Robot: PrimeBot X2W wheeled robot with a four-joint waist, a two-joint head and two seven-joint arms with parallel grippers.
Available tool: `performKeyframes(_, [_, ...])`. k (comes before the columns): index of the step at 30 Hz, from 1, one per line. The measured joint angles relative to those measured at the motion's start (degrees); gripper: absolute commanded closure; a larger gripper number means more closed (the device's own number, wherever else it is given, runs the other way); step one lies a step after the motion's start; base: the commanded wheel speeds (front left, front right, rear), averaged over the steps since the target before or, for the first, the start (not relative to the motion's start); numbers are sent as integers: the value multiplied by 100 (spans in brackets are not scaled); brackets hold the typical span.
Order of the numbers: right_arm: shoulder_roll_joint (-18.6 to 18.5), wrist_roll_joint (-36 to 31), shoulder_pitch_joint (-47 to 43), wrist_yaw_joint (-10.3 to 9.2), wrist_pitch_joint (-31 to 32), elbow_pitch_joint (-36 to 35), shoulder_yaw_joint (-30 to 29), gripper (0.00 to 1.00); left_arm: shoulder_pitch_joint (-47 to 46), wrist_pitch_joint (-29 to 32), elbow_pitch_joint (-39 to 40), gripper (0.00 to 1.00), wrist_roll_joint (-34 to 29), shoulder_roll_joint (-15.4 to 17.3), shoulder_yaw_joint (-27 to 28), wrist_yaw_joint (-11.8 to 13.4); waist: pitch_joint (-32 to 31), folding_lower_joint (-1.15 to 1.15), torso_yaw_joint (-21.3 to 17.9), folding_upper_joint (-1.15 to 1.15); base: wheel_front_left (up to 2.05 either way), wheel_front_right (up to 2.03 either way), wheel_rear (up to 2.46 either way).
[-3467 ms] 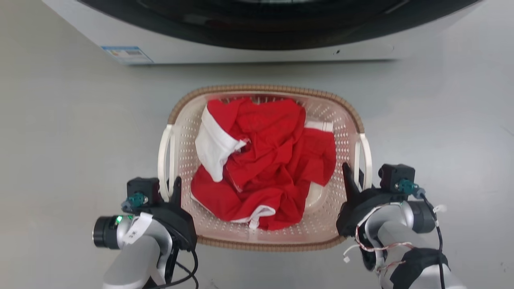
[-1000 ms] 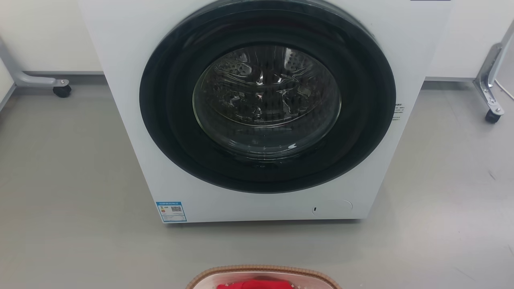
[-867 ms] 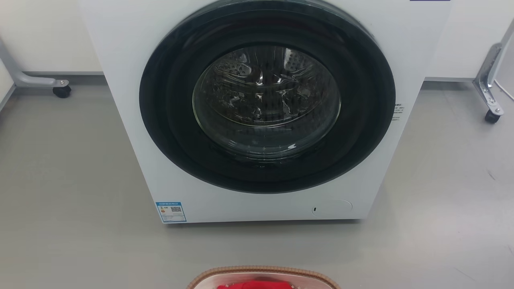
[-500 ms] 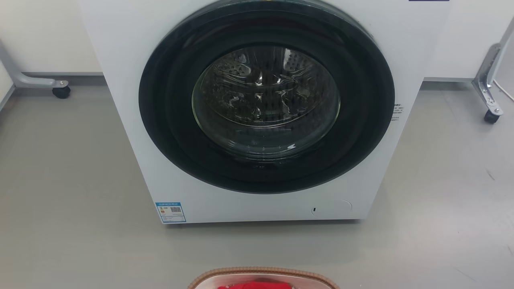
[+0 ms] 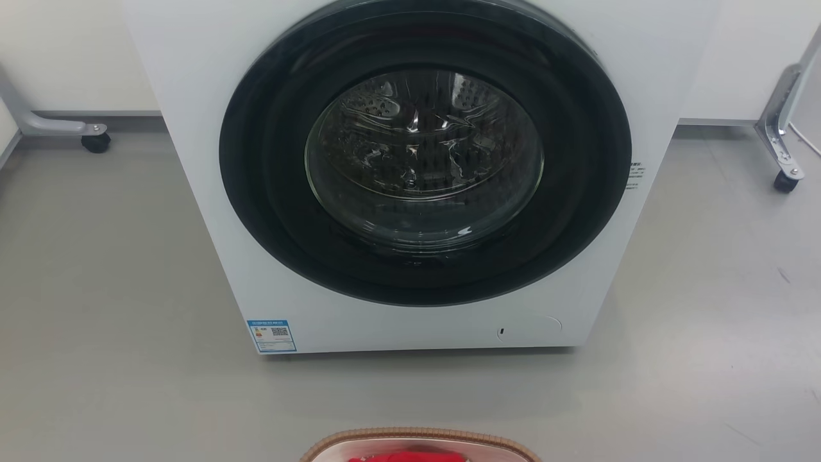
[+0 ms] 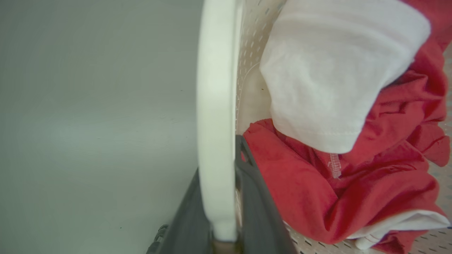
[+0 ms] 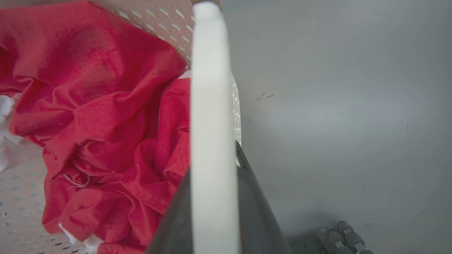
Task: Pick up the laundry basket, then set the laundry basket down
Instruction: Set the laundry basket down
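Cream laundry basket [image 5: 420,434] (gripped), view raised

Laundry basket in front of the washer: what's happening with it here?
The robot has the cream-white perforated plastic laundry basket with the brown woven-look rim by both sides. Its left gripper is closed on one white side handle, its right gripper on the other. Crumpled red and white clothes lie inside. The basket is in front of the white front-loading washer; whether it is off the grey floor is unclear.
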State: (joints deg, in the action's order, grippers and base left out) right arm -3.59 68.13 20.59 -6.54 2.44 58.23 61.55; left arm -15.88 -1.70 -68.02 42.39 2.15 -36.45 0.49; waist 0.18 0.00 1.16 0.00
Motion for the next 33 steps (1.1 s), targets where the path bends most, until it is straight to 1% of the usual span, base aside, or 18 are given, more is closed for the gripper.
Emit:
performKeyframes(7, [0, 0, 207, -1, -15, 32, 24, 100, -45, -51, 3, 100, 35, -1, 18, 8, 134, 0, 3, 0, 0, 0, 0])
performKeyframes(13, [2, -19, 789, -1, -93, 122, 2, 100, -520, -129, 55, 100, 35, 13, 71, 53, 417, 0, 8, 0, 0, 0, 0])
performKeyframes(19, [13, -88, 1413, 26, -188, 244, -59, 100, -1028, -200, 171, 100, 35, 60, 134, 81, 823, 1, 14, 0, 0, 0, 0])
performKeyframes(33, [3, -266, 2408, 160, -413, 509, -147, 100, -1829, -355, 272, 100, 32, 55, 225, 162, 1945, 1, 32, 1, 0, 0, 0])
